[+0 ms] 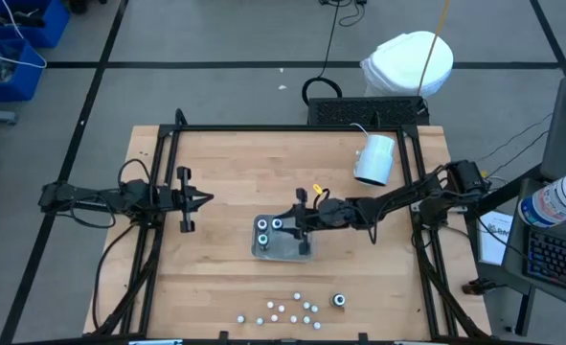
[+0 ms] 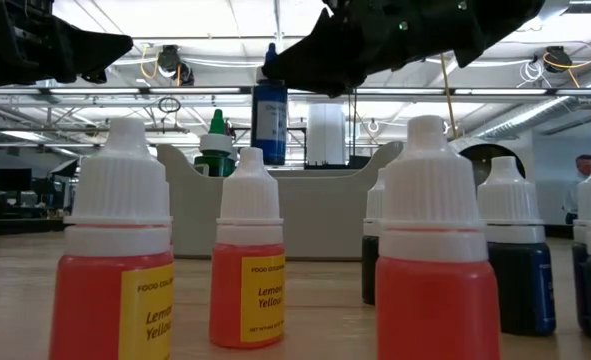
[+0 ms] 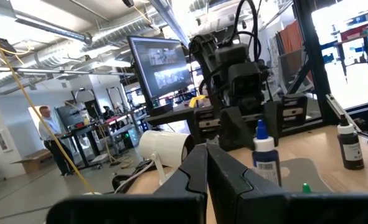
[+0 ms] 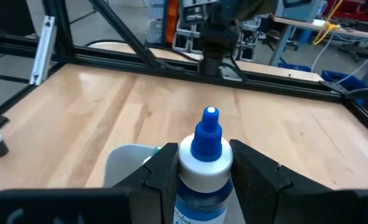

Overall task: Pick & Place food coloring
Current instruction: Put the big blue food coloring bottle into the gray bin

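Right gripper [image 4: 202, 171] clasps blue-capped bottle [image 4: 203, 163] above tray [image 1: 283, 251], mid-table.

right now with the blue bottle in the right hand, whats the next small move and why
Probably lower it straight down. The right hand is shut on the blue-tipped bottle and holds it just above the grey tray, where a green-capped bottle already stands. The left hand waits shut, well clear.

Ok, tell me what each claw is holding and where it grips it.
The right claw grips a blue-tipped food coloring bottle by its white cap, above the grey tray. The left claw is shut, holding nothing.
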